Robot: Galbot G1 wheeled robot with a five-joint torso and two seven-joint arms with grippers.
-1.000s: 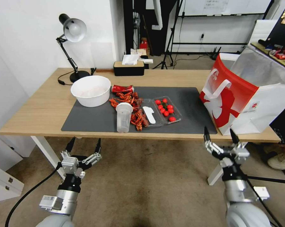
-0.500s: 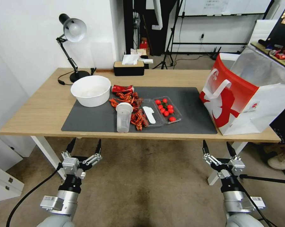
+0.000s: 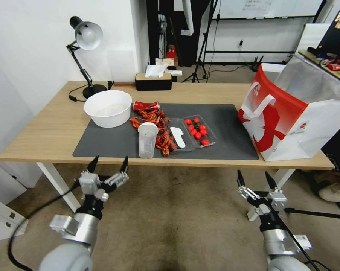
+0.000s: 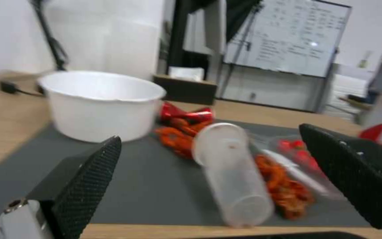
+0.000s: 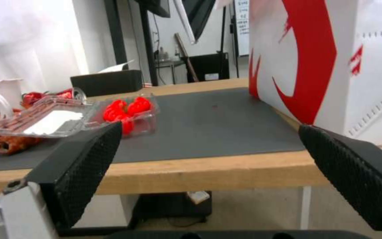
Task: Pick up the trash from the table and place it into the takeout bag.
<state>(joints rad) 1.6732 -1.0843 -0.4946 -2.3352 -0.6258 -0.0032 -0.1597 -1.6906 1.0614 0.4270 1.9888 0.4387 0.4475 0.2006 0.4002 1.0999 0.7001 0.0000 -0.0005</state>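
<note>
The clear cup stands upright at the near edge of the mat, with red scraps and a can just behind it. Our left hand hangs higher than the surface, in front of its edge, near the cup, fingers spread wide and holding nothing. In its wrist view the cup sits between the two pads. Our right hand waits low beside the bag, equally open and empty.

To do this well, we judge we should keep the left hand clear of the edge and come in level — meeting the cup around its middle, where a light squeeze should hold the thin wall without buckling it. The scraps touch the cup's far side, so a straight approach from the front looks safest.

A white bowl, a tomato tray and a lamp share the surface; beyond stand a tissue box and a whiteboard.
</note>
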